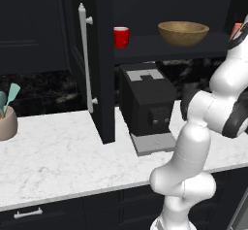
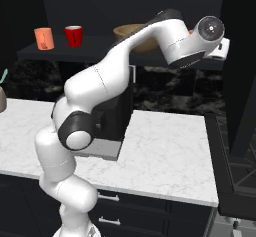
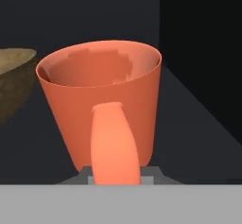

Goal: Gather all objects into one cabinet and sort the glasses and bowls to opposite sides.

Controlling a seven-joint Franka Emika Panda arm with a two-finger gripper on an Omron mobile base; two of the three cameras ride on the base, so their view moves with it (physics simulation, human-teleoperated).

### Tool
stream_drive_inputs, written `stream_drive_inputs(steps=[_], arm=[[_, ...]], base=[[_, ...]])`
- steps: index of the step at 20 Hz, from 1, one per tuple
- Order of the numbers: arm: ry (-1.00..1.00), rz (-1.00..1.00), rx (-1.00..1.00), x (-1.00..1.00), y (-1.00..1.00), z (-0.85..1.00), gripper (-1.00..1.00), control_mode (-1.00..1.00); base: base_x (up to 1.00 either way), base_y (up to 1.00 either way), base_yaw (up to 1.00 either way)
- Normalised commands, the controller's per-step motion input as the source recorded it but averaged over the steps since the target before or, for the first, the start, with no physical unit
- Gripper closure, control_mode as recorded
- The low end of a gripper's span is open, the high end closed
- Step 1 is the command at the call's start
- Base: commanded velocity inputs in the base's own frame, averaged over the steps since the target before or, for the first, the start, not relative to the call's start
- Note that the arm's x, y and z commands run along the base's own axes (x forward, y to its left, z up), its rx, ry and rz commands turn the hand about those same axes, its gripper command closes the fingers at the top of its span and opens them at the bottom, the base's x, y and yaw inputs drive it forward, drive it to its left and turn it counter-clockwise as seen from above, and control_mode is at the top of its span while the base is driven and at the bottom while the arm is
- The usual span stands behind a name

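The tool is clenched on the handle of the coral-orange mug, which stands upright on the cabinet shelf just right of the wooden bowl. The red mug stands well left of the bowl, near the open cabinet door.
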Motion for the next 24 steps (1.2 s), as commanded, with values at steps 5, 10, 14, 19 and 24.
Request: stream_drive_inputs(steps=[5, 10, 14, 19, 24], arm=[[0.0, 0.07, -0.05, -0.49, 0.59, 0.0, 1.0, -1.0], [0.0, 0.07, -0.06, -0.36, 0.77, 0.02, 1.0, -1.0], [0.0, 0.12, -0.07, -0.29, 0.94, 0.0, 1.0, -1.0], [0.0, 0.14, -0.09, -0.22, 1.0, 0.0, 1.0, -1.0], [0.0, 0.16, -0.09, -0.06, 1.0, 0.0, 1.0, -1.0]], base=[[0.0, 0.0, 0.0], [0.0, 0.0, 0.0], [0.0, 0.0, 0.0], [0.0, 0.0, 0.0], [0.0, 0.0, 0.0]])
